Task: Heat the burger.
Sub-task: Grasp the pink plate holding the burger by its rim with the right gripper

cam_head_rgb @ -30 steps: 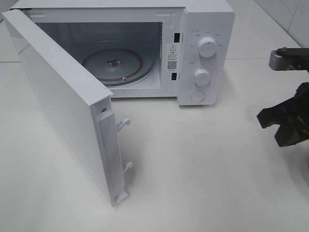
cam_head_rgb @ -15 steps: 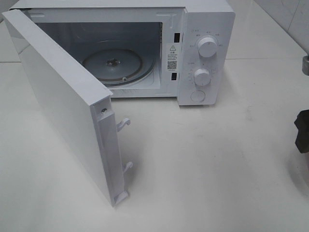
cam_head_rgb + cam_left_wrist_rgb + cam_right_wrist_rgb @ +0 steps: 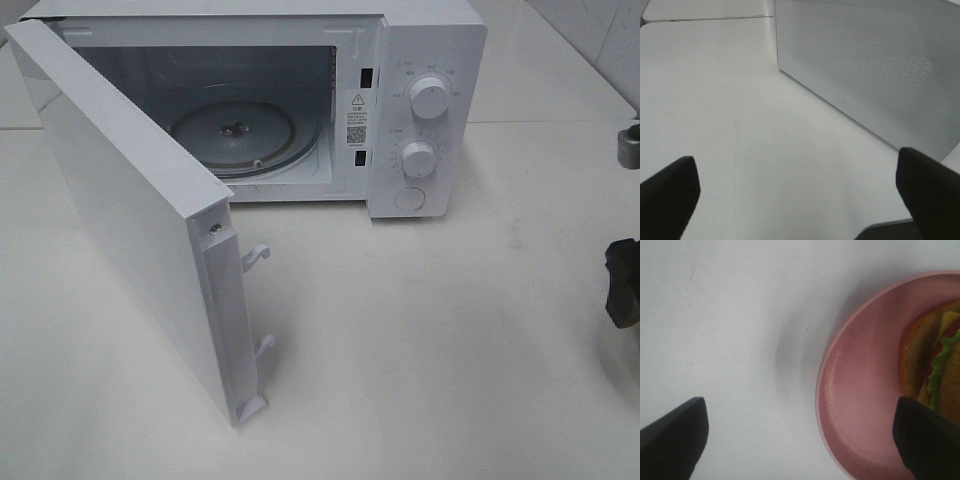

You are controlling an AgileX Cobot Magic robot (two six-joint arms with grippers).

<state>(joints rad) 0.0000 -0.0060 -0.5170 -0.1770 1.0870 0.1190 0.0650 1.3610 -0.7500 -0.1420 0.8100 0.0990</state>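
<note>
The microwave (image 3: pixel 425 60) stands toward the back edge of the desk (image 3: pixel 450 350). Its door (image 3: pixel 130 230) swings out toward the front-left corner, and the glass turntable (image 3: pixel 235 135) inside is bare.

The burger (image 3: pixel 935 365) shows only in the right wrist view. It sits on a pink plate (image 3: pixel 860 390), apparently by the desk's right edge, outside the high camera's frame. The right jaws hover above the plate's rim, spread wide and holding nothing. The left jaws are also released and empty, low over the desk's left side near a white perforated panel, probably the door's outer face.

Nothing is in the oven yet, so the pickup is the risky step:
- **Rim:** it looks shallow, and a pinch there could slip or tip the plate and send the burger sliding.
- **Burger:** gripped directly, the layers could squash or shear apart.
- **Carry:** a low or wide path could clip the control panel side or the cavity frame.
- **Door:** a stray left arm could nudge it.
</note>
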